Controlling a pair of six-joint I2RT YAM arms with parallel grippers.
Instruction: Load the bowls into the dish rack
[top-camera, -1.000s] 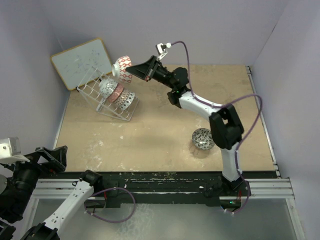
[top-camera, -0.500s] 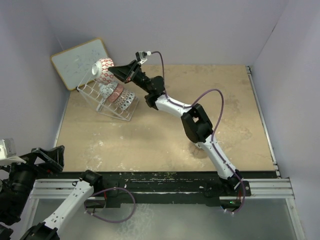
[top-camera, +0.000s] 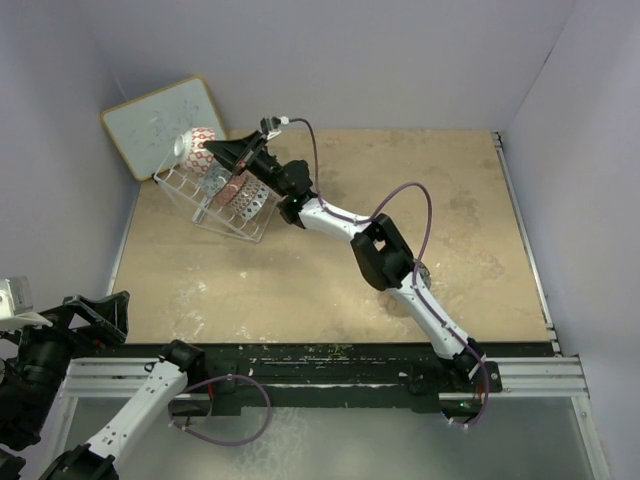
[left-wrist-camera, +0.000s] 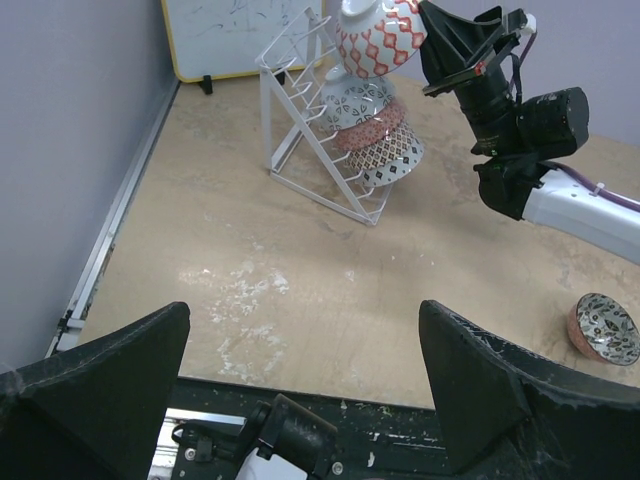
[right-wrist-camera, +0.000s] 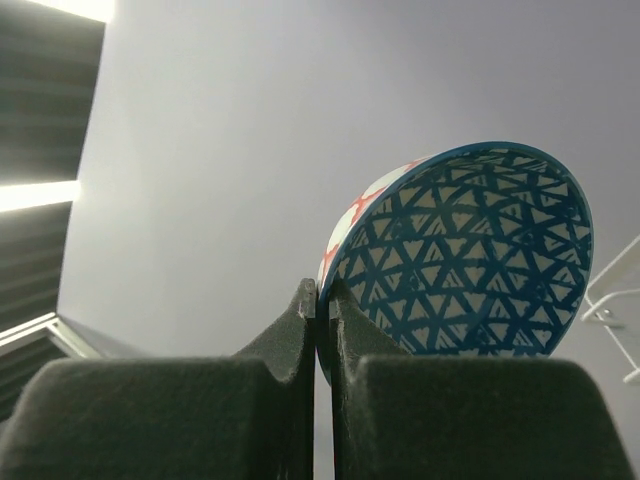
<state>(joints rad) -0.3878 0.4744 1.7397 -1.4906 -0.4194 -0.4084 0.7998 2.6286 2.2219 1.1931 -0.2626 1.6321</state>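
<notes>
My right gripper (top-camera: 216, 151) is shut on the rim of a bowl (top-camera: 196, 146) that is red-patterned outside and blue-triangled inside (right-wrist-camera: 470, 250). It holds the bowl on edge over the upper left end of the white wire dish rack (top-camera: 240, 228). The pinch on the rim shows in the right wrist view (right-wrist-camera: 323, 295). Three bowls stand in the rack's slots, a grey one (left-wrist-camera: 358, 100), a pink one (left-wrist-camera: 375, 131) and a black-and-white one (left-wrist-camera: 393, 158). Another bowl (left-wrist-camera: 605, 328) sits on the table at the right. My left gripper (left-wrist-camera: 305, 380) is open and empty at the near left edge.
A wood-framed whiteboard (top-camera: 160, 120) leans against the back left wall just behind the rack. Purple walls close in the left, back and right. The right arm (top-camera: 380, 245) stretches diagonally across the table. A black rail (top-camera: 320, 355) runs along the near edge.
The right arm has swung left and down with the bowl, from beside the rack's right to over its upper left end. The left arm has barely moved.
</notes>
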